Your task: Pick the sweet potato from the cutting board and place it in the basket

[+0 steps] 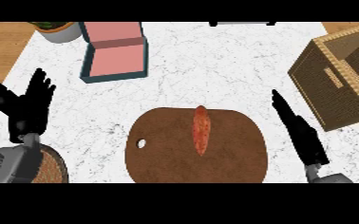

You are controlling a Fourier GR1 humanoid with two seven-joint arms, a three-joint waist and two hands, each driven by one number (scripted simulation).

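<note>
Sweet potato (201,130) lies crosswise on the board (168,161), near its far middle, untouched. We judge the right hand (298,130), fingers straight and holding nothing, just right of the board, best placed: come in over the potato and close across its narrow width. It looks slim, orange-red, tapered at both ends. Left hand (29,105) rests open at left edge. Basket (329,78) sits far right.

The left robot hand (29,105) is matte black with slender fingers, joined to a rounded grey forearm (20,161). The right robot hand (300,130) is equally black and narrow, ending at a grey wrist cuff (329,178).
</note>
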